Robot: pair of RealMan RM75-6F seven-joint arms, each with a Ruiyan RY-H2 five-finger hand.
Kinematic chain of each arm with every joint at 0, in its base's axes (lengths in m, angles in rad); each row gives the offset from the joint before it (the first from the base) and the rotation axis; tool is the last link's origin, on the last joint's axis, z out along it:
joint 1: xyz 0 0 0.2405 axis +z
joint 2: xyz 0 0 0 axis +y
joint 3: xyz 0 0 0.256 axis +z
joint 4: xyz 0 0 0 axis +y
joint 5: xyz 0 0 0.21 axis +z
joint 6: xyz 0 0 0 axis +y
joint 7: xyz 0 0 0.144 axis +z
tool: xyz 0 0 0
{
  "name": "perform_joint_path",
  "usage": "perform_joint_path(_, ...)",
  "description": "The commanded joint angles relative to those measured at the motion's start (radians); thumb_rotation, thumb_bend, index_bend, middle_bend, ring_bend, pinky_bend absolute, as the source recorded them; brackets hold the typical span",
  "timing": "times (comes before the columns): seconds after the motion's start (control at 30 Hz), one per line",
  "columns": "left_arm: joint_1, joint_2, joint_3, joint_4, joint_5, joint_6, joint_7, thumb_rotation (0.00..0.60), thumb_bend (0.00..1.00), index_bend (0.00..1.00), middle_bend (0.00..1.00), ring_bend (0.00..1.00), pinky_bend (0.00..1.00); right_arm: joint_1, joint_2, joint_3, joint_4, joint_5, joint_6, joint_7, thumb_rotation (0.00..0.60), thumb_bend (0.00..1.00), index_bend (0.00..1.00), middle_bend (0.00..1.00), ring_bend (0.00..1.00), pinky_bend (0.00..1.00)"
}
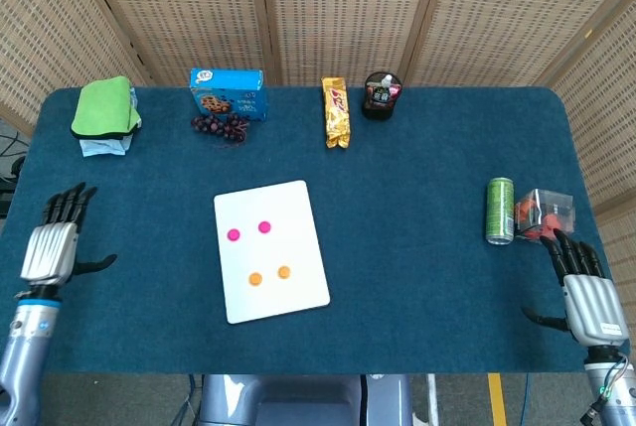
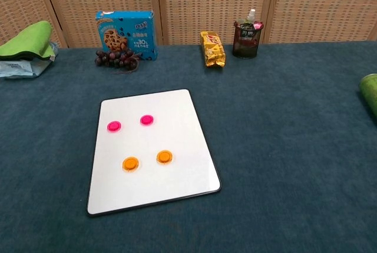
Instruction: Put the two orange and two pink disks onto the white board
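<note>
Hands (image 1: 50, 249) (image 1: 591, 305) at table (image 1: 417, 188) edges, well apart from board (image 1: 298, 247).

A staged test room: blue-clothed table (image 1: 417, 247) before woven screens (image 1: 348, 9).

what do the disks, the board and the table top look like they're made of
Pink disks and orange disks: probably plastic, glossy, with a raised rim and bright even colour. Board: smooth white surface with a thin dark edge, likely a coated whiteboard; its core cannot be told. Table: covered in dark blue matte cloth, felt-like, with a fine nap.
</note>
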Motion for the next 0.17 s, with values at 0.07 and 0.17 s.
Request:
perform_joint_path(0.07, 0.054, 0.038, 0.017, -0.027, 0.035, 0.062, -0.013, 0.600, 0.00, 0.00, 0.00, 0.00, 0.00, -0.001, -0.003, 0.002, 0.002, 0.002, 0.004, 0.001, 0.600, 0.04, 0.00, 0.00, 0.00, 0.00)
perform_joint_path(0.17, 0.072, 0.047, 0.015, -0.035, 0.052, 0.078, -0.021, 0.600, 0.00, 0.00, 0.00, 0.00, 0.00, -0.003, -0.004, 0.002, 0.002, -0.001, 0.008, 0.002, 0.600, 0.04, 0.00, 0.00, 0.00, 0.00)
